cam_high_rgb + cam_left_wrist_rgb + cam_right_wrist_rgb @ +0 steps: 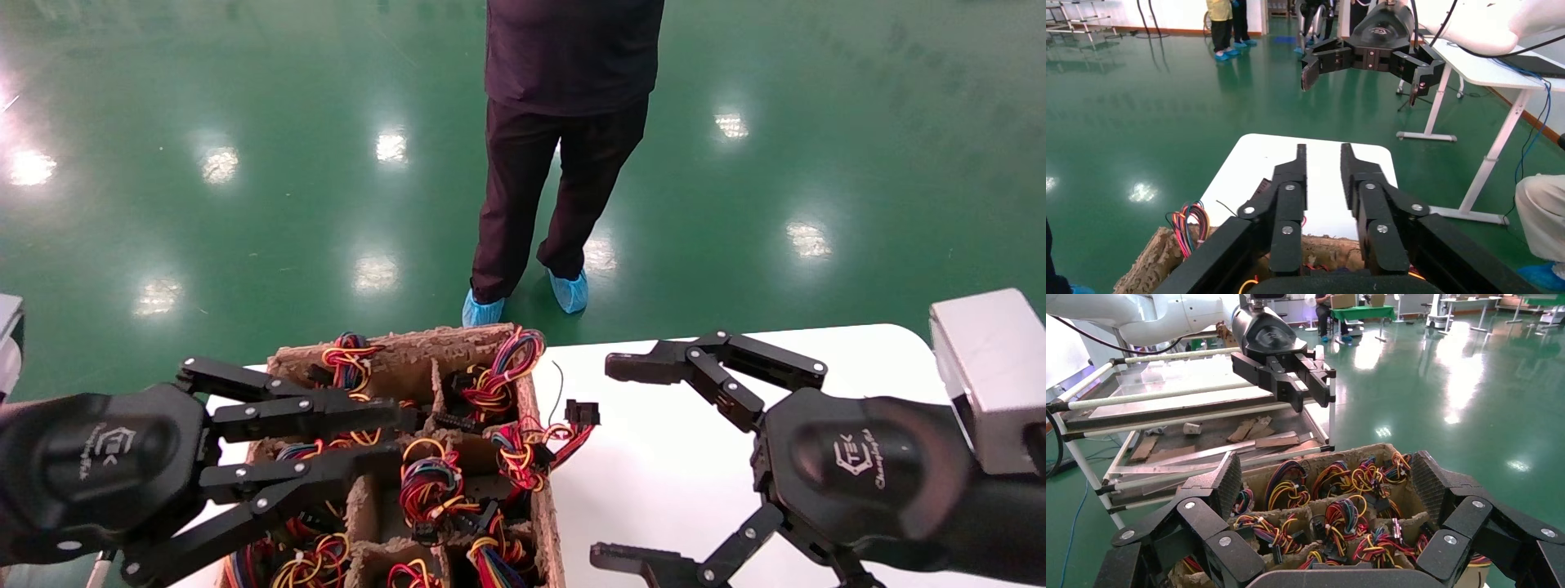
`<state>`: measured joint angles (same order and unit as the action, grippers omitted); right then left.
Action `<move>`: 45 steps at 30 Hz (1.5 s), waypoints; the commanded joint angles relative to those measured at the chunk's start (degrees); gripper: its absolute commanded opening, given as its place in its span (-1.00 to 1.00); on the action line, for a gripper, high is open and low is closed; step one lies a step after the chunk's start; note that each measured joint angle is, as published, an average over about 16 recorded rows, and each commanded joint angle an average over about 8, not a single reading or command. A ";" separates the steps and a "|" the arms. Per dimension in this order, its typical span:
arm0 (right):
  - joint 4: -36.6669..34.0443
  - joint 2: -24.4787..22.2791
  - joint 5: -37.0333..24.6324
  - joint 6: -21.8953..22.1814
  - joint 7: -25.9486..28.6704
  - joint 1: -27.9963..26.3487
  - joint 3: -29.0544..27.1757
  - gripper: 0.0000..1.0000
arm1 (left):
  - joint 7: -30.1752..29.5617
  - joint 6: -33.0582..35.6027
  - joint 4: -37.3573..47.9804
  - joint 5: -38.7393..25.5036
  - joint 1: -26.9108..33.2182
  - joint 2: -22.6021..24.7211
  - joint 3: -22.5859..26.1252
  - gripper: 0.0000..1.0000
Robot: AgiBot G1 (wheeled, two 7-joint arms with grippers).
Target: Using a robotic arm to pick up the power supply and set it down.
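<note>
Hovering over tray: left tool narrowly parted; right tool wide, empty.

The power supplies are seen only as bundles of red, yellow, blue and black wires with black plugs. Bundles are packed in the compartments of the brown pulp tray, and the metal bodies are hidden under the wires. One plug is hung over the tray wall, above the white table.

The left gripper, black with a white logo, is held over the tray, its fingers only a little apart with nothing between them. The right gripper is held above the table beside the tray, spread wide and holding nothing. A pale grey block is seen at its wrist.
</note>
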<state>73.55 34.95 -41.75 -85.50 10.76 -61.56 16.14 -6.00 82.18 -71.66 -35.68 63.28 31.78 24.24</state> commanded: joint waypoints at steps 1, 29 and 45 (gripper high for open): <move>0.01 0.00 -0.02 -0.01 -0.02 0.00 -0.01 1.00 | 0.00 0.00 0.00 0.00 0.00 0.00 0.00 -1.00; -1.79 5.51 -12.26 9.55 -3.26 0.40 4.47 1.00 | 0.00 0.00 0.01 0.00 0.00 0.00 0.00 -1.00; -4.55 11.78 -20.53 11.48 -6.46 -3.63 8.80 -0.95 | 0.00 0.00 0.01 0.00 0.00 0.00 0.01 -1.00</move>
<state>68.93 46.52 -62.08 -74.04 4.35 -64.94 24.84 -5.99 82.18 -71.65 -35.68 63.28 31.78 24.25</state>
